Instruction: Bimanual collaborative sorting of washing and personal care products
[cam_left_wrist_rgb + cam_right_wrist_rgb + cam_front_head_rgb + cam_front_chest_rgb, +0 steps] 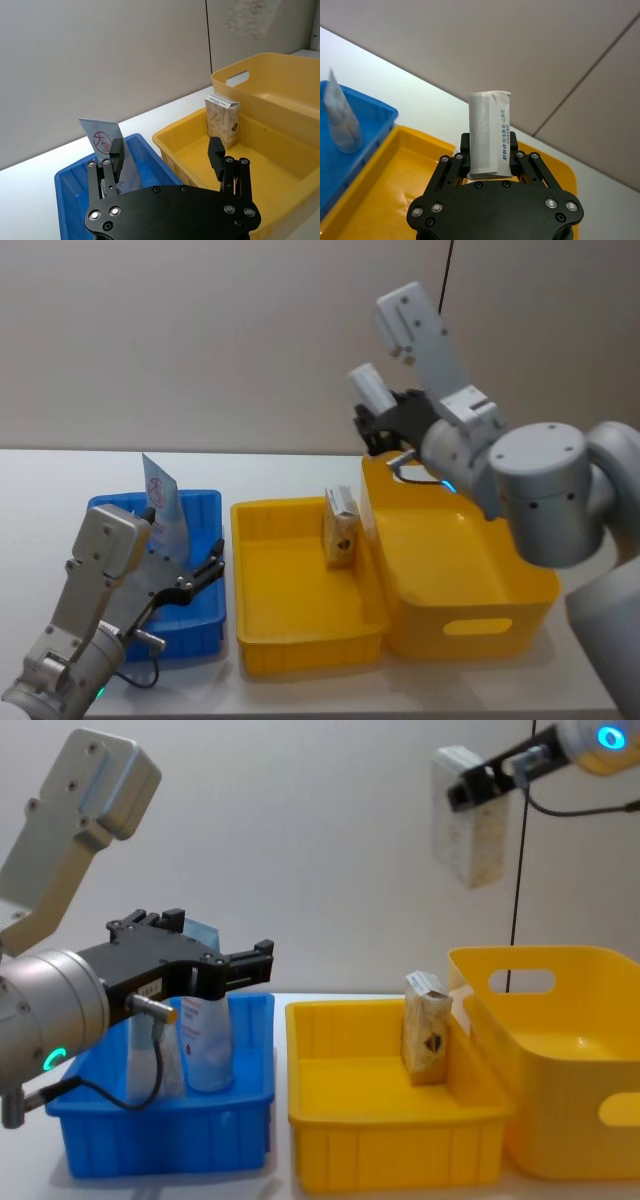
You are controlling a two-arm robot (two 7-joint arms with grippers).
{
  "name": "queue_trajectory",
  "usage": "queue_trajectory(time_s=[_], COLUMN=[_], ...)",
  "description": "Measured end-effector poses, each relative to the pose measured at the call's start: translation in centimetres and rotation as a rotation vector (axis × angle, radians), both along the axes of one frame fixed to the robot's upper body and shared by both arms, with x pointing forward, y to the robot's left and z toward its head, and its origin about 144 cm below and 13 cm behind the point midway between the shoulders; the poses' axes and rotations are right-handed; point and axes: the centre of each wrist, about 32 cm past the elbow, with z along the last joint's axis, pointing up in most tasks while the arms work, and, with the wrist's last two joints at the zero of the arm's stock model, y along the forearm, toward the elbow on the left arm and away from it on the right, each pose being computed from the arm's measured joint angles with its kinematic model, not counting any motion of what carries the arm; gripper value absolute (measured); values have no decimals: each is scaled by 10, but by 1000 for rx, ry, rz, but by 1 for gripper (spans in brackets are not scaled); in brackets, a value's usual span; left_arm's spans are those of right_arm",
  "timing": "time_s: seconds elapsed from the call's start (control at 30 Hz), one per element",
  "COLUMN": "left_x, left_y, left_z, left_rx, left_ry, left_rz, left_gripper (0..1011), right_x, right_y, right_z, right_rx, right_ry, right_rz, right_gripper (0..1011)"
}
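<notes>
Tabletop [60, 475] | right end effector [489, 155] clamps box [490, 127] aloft | left end effector [167, 152] near tube [102, 136]

Red 大宝 logo on tube [100, 131], blue print on box [487, 130]

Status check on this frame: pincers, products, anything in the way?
Left pincer open beside tube standing in blue tray. Right pincer shut on box, raised high. Second box upright in yellow tray. Nothing obstructing.

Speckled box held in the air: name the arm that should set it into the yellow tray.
Right. The right gripper is already shut on the speckled box, raised high near the yellow tray. The left gripper is open and empty over the blue tray, beside the squeeze tube.
</notes>
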Motion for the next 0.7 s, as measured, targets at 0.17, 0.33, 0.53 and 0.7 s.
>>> queue_trajectory(time_s=[0.17, 0.33, 0.53, 0.7], left_x=[0, 0, 0, 0], left_y=[0, 0, 0, 0], left_z=[0, 0, 0, 0], left_rx=[0, 0, 0, 0], left_ry=[0, 0, 0, 0], left_rz=[0, 0, 0, 0], left_gripper=[1001, 1001, 1001, 1001], right_x=[-3, -3, 3, 8], right_y=[-21, -37, -54, -61], right_z=[-6, -13, -22, -26], right_rx=[4, 12, 18, 19], right_ry=[42, 80, 127, 150], right_rz=[-54, -87, -111, -112], right_gripper=[355, 353, 353, 355])
